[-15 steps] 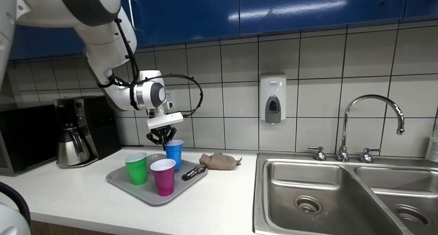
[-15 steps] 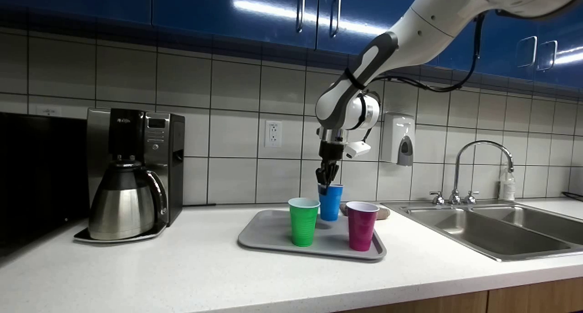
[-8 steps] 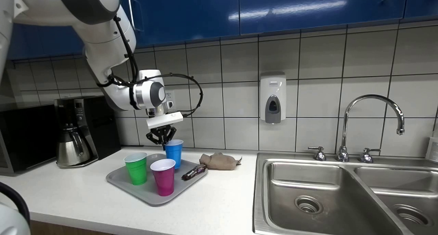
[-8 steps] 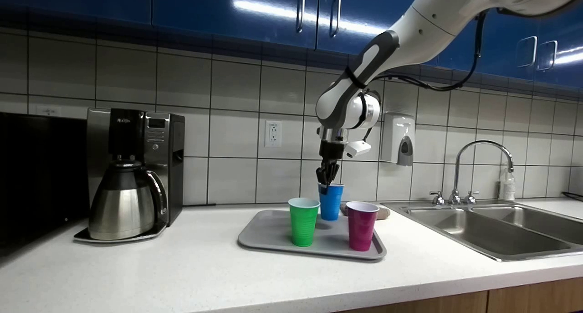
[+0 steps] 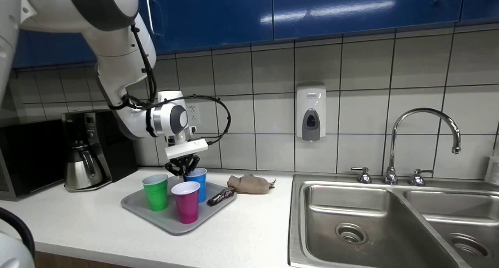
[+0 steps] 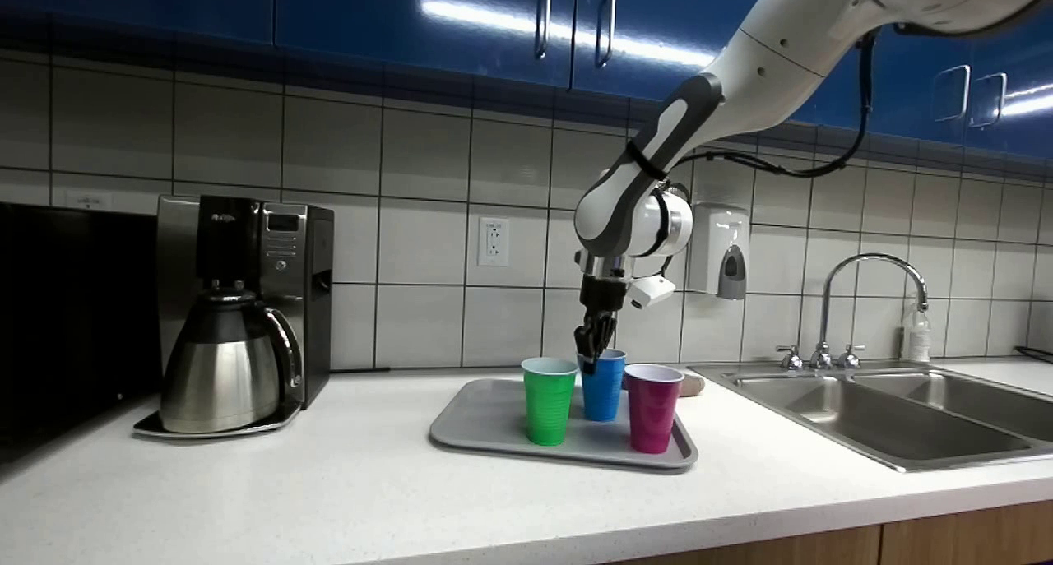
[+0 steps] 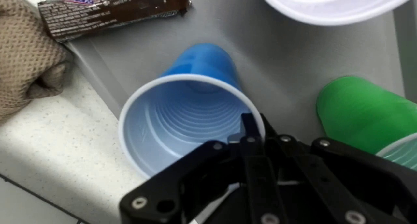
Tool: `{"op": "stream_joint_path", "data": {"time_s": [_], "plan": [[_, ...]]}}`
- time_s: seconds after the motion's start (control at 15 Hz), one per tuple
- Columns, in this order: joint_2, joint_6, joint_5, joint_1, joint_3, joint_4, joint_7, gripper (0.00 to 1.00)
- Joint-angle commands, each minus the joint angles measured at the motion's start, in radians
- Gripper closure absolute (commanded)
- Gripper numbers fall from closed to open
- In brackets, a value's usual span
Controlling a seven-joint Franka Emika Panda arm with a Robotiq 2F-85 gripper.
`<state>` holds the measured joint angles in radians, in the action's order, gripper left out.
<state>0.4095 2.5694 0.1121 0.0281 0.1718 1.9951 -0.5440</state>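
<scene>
Pinching the rim of blue cup [image 7: 189, 119] w/ black gripper [image 7: 257, 122], one fingertip inside, one outside. Holding it approx. upright, low at grey tray [image 6: 485, 421], btwn & slightly behind green cup [image 6: 548, 405] and magenta cup [image 6: 655, 409] in an exterior view; can't tell if touching tray at base. All over white countertop [image 6: 329, 499], speckled up close. Backed by pale glazed tile [image 5: 273, 151] w/ dark grout, topped by glossy blue cabinets [image 5: 214, 18] w/ light streaks. To one side, coffee maker [image 6: 282, 285] w/ steel carafe [image 6: 220, 388]; to the other, double-bowl sink [image 5: 298, 221] in satiny steel, chrome gooseneck faucet [image 5: 425, 110], soap dispenser [image 5: 311, 112] up on tile. Matte tray w/ rounded corners & raised lip; tapered, shiny cups w/ white rims, fine rings inside the blue. Also brown wrapped bar [image 5: 221, 196], crinkly, silvery in spots, w/ small print, on tray, one end over the lip. Just beside, off tray, tan cloth [image 5: 251, 184], bunched, w/ honeycomb weave.
</scene>
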Motion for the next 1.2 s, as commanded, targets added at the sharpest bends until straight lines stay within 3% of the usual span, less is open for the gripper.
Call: {"op": "stream_joint_path", "data": {"time_s": [0.0,0.33,0.4,0.47,1.07,1.13], "plan": [[-0.012,0.049,0.009,-0.016,0.0,0.06,-0.014,0.99],[-0.021,0.045,0.006,-0.019,0.002,0.06,-0.018,0.99],[-0.022,0.041,0.008,-0.018,0.001,0.06,-0.016,0.71],[-0.023,0.043,0.012,-0.016,-0.001,0.063,-0.013,0.7],[-0.02,0.037,0.012,-0.024,-0.006,0.092,-0.016,0.03],[-0.019,0.037,0.012,-0.024,-0.007,0.092,-0.016,0.0]]}}
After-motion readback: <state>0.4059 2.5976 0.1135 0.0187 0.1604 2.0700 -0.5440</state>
